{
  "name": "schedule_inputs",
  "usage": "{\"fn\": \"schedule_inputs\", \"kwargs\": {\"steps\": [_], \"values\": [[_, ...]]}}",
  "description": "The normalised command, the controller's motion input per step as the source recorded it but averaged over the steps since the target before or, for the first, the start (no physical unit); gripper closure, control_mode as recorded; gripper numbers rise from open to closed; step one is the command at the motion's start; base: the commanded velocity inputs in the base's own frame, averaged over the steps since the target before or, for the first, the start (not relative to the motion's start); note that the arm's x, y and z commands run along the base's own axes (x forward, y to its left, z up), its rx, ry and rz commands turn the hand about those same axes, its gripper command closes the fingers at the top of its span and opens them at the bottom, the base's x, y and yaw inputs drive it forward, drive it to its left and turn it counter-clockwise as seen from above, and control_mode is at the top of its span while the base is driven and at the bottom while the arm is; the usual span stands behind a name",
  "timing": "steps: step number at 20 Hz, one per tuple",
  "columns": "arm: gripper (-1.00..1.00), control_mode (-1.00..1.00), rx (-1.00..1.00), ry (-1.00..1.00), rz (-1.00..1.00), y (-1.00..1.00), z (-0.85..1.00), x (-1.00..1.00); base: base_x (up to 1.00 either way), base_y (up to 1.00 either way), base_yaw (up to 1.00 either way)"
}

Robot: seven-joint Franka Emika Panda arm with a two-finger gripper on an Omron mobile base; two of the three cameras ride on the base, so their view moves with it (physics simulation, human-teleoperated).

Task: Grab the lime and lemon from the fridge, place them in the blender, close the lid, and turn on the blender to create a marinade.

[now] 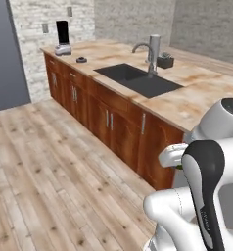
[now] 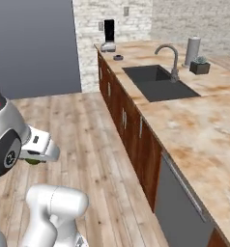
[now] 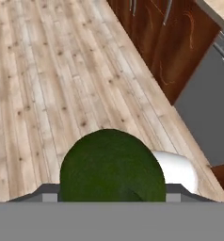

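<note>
Down in the hand view, sitting big and dark green between the finger tips: the lime (image 3: 112,164), being held by the tool (image 3: 112,197), half closed around it, over the wooden floor (image 3: 48,70). Peeking out as just a small green bit under the white hand in the right base view (image 2: 35,161). Far off on the tabletop (image 1: 197,93), standing by the brick wall (image 1: 35,19): the blender (image 1: 62,37), with the lid (image 1: 81,60) lying near it. Sitting further along: the sink (image 1: 138,78) and a paper towel roll.
</note>
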Motion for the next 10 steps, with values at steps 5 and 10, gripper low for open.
{"fn": "schedule_inputs", "kwargs": {"steps": [5, 10], "values": [[1.00, 1.00, 0.00, 0.00, 0.00, 0.00, 0.00, 0.00, 1.00, 1.00, -0.38], [1.00, 1.00, 0.00, 0.00, 0.00, 0.00, 0.00, 0.00, 1.00, 1.00, -0.37]]}}
